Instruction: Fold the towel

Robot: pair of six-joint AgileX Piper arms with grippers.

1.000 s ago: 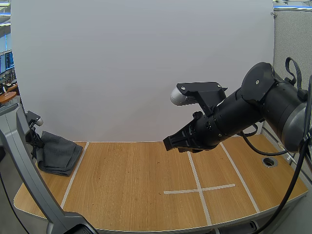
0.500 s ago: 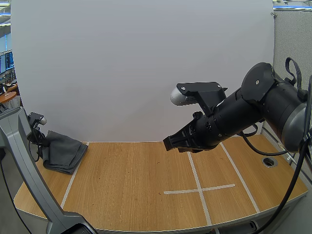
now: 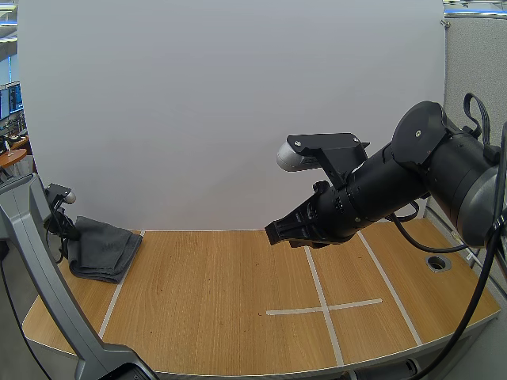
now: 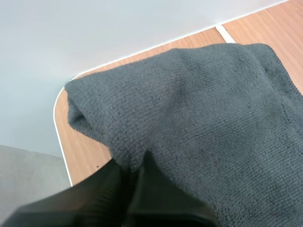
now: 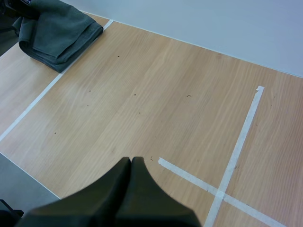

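The dark grey terry-cloth towel lies folded into a compact, layered rectangle at the left edge of the high view, about midway down. It sits on the far left corner of the pale wooden worktop, across the far end of a white tape line. The left claw is pinching a raised fold at the towel's border, and the cloth tents up to the tips while the rest lies slack on the wood. Holding an edge rather than the bulk probably lets one layer be drawn out or dragged, though the towel is already folded fairly neatly where it is. The right claw is pressed together on nothing. It hangs in the air at centre right of the high view, above the worktop near the white tape cross and well apart from the towel. It seems to be parked there to leave the open middle free, and that middle looks like the sensible place to lay the cloth. The folding itself looks nearly done.
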